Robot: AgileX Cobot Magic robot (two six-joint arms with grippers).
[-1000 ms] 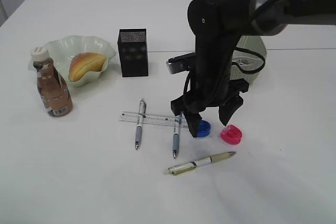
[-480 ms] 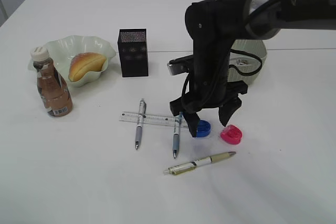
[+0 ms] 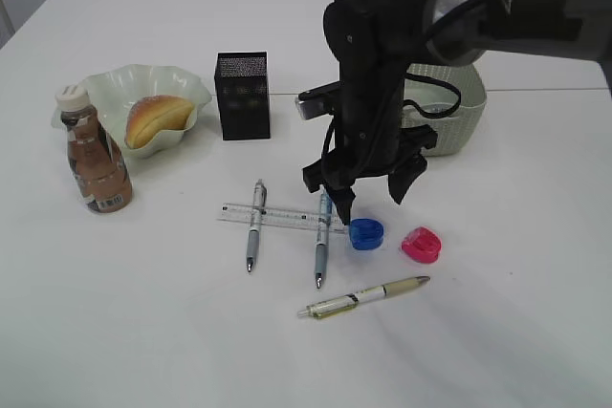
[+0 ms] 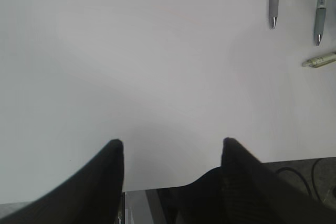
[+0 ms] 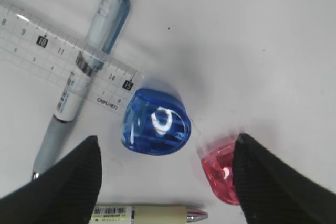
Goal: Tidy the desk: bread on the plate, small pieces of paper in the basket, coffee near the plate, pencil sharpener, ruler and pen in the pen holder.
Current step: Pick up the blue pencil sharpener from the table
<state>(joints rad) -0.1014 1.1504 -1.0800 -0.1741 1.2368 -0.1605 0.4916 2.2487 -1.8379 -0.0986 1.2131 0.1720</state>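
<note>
From the outside camera, a white matte table [image 3: 143, 332] carries a wavy-rimmed pale green plate [image 3: 110, 88] holding one smooth golden bread roll [image 3: 153, 119], with one brown coffee bottle [image 3: 94, 155] just beside it. A square black mesh pen holder [image 3: 242, 95] stands upright; a woven pale basket [image 3: 454, 107] sits partly hidden behind the black right arm. One clear ruler [image 3: 277, 216] crosses two grey pens [image 3: 253, 226]; a third, yellowish pen [image 3: 363, 297] lies apart. Two rounded plastic sharpeners, one blue [image 3: 365, 234] and one pink [image 3: 421, 244], sit near each other. The right gripper [image 3: 373, 193] hangs spread wide above the blue one, holding nothing.

The left wrist camera shows the left gripper [image 4: 172, 153] parted and empty over bare table, with pen tips and a ruler edge cut off at the top right.

The right wrist camera frames the glossy blue sharpener between the dark fingers [image 5: 63, 182]; the pink one is half hidden by the right finger.
</note>
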